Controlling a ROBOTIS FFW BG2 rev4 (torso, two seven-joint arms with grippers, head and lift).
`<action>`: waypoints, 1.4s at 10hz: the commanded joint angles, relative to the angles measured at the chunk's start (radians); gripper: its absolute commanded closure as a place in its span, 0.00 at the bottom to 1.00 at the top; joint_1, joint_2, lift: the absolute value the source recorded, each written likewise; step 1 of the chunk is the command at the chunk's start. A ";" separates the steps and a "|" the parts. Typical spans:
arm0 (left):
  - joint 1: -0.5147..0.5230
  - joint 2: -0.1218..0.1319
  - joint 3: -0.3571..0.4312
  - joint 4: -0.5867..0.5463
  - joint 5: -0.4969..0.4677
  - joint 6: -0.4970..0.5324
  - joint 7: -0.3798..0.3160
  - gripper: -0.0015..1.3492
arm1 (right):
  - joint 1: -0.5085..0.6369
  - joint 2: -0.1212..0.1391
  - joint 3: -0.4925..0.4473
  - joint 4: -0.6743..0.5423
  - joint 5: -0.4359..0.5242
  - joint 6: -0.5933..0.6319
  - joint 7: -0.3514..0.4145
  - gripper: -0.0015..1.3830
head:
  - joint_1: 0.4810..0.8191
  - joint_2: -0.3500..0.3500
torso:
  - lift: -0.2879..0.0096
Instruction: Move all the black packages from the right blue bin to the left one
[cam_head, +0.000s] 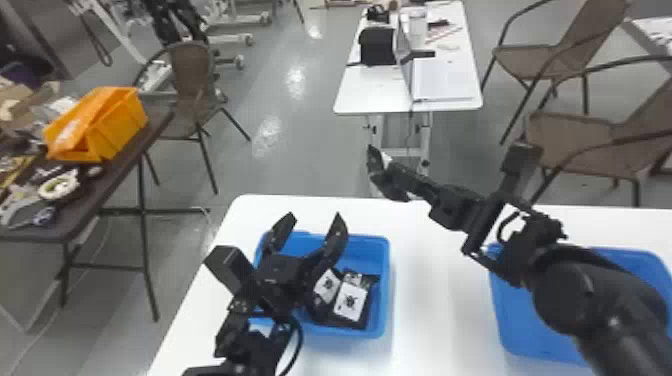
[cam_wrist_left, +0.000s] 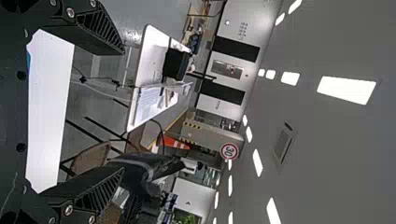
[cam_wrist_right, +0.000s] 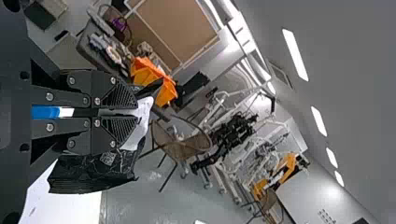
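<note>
Open and pointing forward, my left gripper (cam_head: 314, 221) is over the left blue bin (cam_head: 384, 280); its fingers stand wide apart in the left wrist view, nothing between them at the left gripper (cam_wrist_left: 123, 111). Black packages (cam_head: 361, 322) with white labels lie in that bin, partly behind the arm. My right gripper (cam_head: 397, 175) is raised between the bins, shut on a black package (cam_head: 382, 182). In the right wrist view, the right gripper (cam_wrist_right: 135, 112) pinches the package (cam_wrist_right: 93, 173) by its white-labelled part. The right blue bin (cam_head: 510, 330) lies partly behind the right arm.
Both bins stand on a white table (cam_head: 430, 320), with bare tabletop between them. Beyond are another white table (cam_head: 375, 90) with a laptop, brown chairs (cam_head: 575, 130), and at left a dark table (cam_head: 90, 200) with an orange bin (cam_head: 120, 125).
</note>
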 joint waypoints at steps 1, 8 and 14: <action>-0.012 0.001 -0.013 0.017 0.002 0.002 0.000 0.11 | -0.057 0.010 0.050 0.037 -0.066 -0.026 0.006 0.78 | 0.63 0.83 | 0.97; -0.104 -0.011 -0.090 0.177 -0.129 -0.213 0.118 0.11 | -0.126 0.044 0.195 0.140 -0.460 -0.028 0.014 0.78 | 0.59 0.89 | 0.97; -0.110 -0.011 -0.098 0.228 -0.196 -0.290 0.244 0.12 | -0.126 0.029 0.261 0.144 -0.576 0.010 -0.011 0.78 | 0.61 0.96 | 0.97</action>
